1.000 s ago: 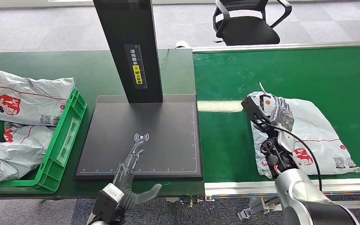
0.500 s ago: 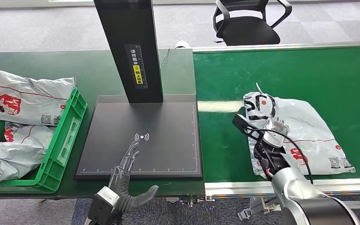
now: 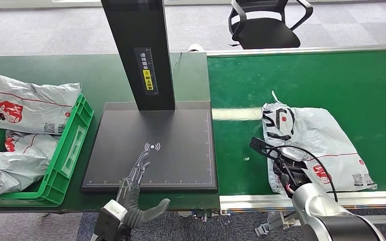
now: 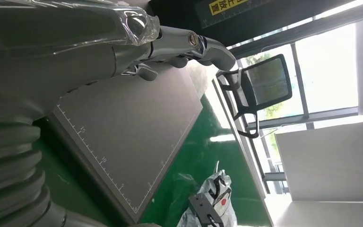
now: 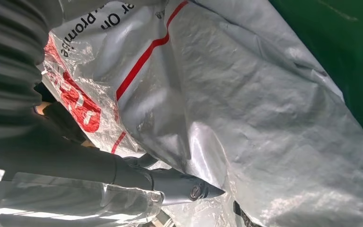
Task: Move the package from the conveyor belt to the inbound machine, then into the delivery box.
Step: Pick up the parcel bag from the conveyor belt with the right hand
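On the conveyor belt (image 3: pixel 241 85): grey courier package (image 3: pixel 321 135), right hand (image 3: pixel 286 163) at its near edge, grasp indeterminate; slick film may slip.

A crumpled grey plastic mailer package (image 3: pixel 314 143) with red and black print lies flat on the green conveyor belt (image 3: pixel 301 75), right of the flat black inbound machine platform (image 3: pixel 171 145).
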`<state>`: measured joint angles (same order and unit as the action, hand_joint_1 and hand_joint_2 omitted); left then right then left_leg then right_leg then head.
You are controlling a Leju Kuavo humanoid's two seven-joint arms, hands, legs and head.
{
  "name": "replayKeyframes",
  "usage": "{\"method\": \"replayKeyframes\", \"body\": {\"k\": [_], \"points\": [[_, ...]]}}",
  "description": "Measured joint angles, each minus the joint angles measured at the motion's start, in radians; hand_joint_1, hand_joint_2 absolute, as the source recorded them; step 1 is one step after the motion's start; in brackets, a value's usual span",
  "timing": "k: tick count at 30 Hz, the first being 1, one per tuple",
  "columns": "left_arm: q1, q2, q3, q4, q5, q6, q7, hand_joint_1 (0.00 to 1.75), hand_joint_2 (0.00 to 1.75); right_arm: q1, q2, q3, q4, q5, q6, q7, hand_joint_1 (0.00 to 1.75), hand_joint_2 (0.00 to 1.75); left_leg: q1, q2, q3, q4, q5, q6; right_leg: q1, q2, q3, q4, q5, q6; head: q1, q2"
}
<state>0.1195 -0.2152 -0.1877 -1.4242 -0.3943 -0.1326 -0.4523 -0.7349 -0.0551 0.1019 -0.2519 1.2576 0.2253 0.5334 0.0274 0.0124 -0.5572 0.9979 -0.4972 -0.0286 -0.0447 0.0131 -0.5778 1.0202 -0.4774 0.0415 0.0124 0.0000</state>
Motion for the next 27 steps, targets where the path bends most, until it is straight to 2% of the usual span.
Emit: {"method": "replayKeyframes", "body": {"k": [1, 20, 27], "points": [[0.000, 0.003, -0.003, 0.004, 0.006, 0.004, -0.005, 0.00, 1.75, 0.001, 0.000, -0.003, 0.000, 0.002, 0.003, -0.003, 1.74, 1.75, 0.000, 0.000, 0.000, 0.000, 0.000, 0.000, 0.000, 0.000, 0.000, 0.000, 0.000, 0.000, 0.000, 0.000], [-0.019, 0.021, -0.032, 0.061, 0.027, 0.011, -0.022, 0.00, 1.75, 0.000, 0.000, -0.015, 0.000, 0.013, -0.019, -0.032, 1.75, 1.75, 0.000, 0.000, 0.004, 0.000, 0.000, 0.000, 0.000, 0.000, 0.005, 0.000, 0.000, 0.000, 0.000, 0.000], [-0.021, 0.028, -0.043, 0.062, 0.038, 0.020, -0.027, 0.00, 1.75, 0.001, 0.004, -0.025, 0.000, 0.018, -0.080, -0.062, 1.75, 1.75, 0.000, 0.000, 0.004, 0.000, 0.000, 0.000, 0.000, 0.000, 0.005, 0.000, 0.000, 0.000, 0.000, 0.000]]}}
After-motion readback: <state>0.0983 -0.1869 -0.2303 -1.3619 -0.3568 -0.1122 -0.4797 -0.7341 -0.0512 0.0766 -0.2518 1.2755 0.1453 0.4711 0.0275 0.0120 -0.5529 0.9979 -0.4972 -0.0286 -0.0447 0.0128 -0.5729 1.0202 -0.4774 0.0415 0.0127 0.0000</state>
